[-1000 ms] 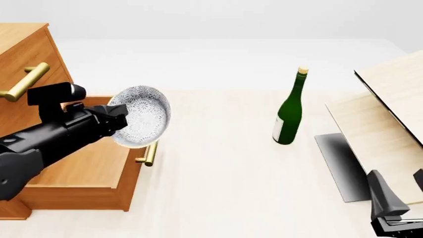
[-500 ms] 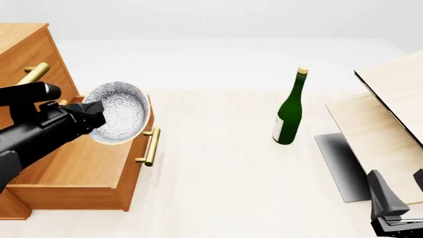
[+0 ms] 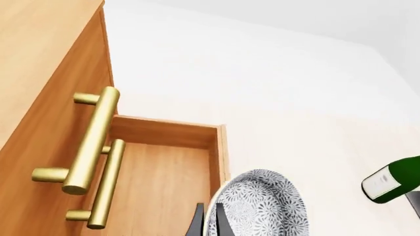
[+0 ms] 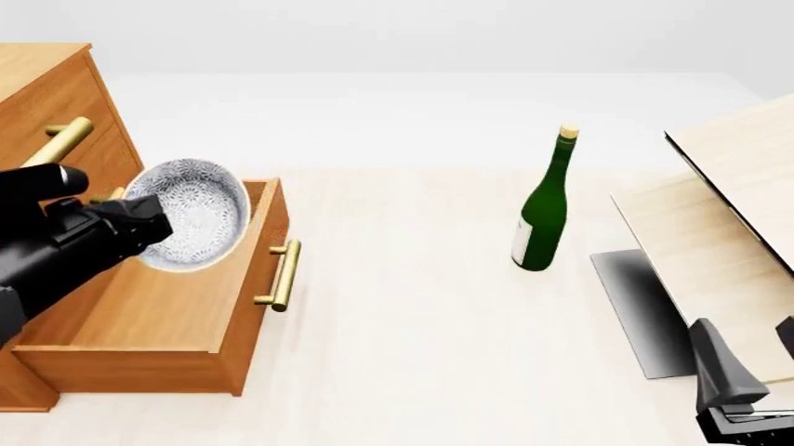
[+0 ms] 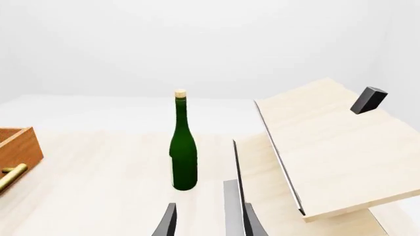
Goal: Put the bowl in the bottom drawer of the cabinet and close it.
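**Q:** Where the left gripper [image 4: 147,226] meets the bowl [image 4: 189,215], how does it hold?

**A:** Its fingers are clamped on the bowl's rim, one inside and one outside. The bowl is tilted on edge in the air above the open bottom drawer [image 4: 162,307], its hollow facing the camera in the front view, and touching neither the drawer's floor nor its walls as far as can be seen.

**Q:** And the right gripper [image 5: 204,220]?

**A:** Its fingers stand apart with nothing between them, low at the near right of the table [image 4: 410,334], well away from the bowl.

**Q:** Counts?

**A:** One bowl; one cabinet [image 4: 50,111] at the left; one drawer pulled out; three brass handles; one green bottle [image 4: 544,209] standing upright near the table's middle; two pale boards [image 4: 707,242] at the right, one leaning over the other; one dark plate [image 4: 639,311] under them.

**Q:** What does each view add?

**A:** The left wrist view shows the two upper handles [image 3: 92,142] stacked close together and the drawer's back corner; the front view hides only part of the second handle behind the arm. The right wrist view shows a small dark block [image 5: 368,100] on the upper board, and only the drawer's corner and its handle [image 5: 12,176].
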{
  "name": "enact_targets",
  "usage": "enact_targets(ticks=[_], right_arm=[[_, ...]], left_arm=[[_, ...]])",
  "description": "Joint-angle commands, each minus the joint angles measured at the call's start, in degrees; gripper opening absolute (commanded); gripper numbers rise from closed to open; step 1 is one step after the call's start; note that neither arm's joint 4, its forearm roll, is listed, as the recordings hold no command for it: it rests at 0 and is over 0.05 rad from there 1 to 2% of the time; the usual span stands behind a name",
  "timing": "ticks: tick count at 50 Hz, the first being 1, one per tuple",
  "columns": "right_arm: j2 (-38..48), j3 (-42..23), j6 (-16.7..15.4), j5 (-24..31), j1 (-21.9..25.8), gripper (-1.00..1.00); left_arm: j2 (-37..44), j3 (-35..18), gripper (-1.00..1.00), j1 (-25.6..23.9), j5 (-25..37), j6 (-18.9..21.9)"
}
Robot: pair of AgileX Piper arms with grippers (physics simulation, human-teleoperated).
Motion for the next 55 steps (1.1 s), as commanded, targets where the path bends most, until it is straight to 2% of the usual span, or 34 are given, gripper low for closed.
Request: enact_targets(ticks=[1,13,55], right_arm=[[0.03,0.0,0.01,-0.01,0.0,1.0],[0.0,0.0,0.01,0.0,0.0,1.0],[-0.02,0.0,0.0,0.01,-0.01,1.0]], left_arm=[[1.11,1.25,-1.0,2.3,-1.81,0.26],[2.36,2.75,-1.0,4.84,-3.47,0.13],[11.18,6.24,-1.0,8.13,-11.17,0.46]])
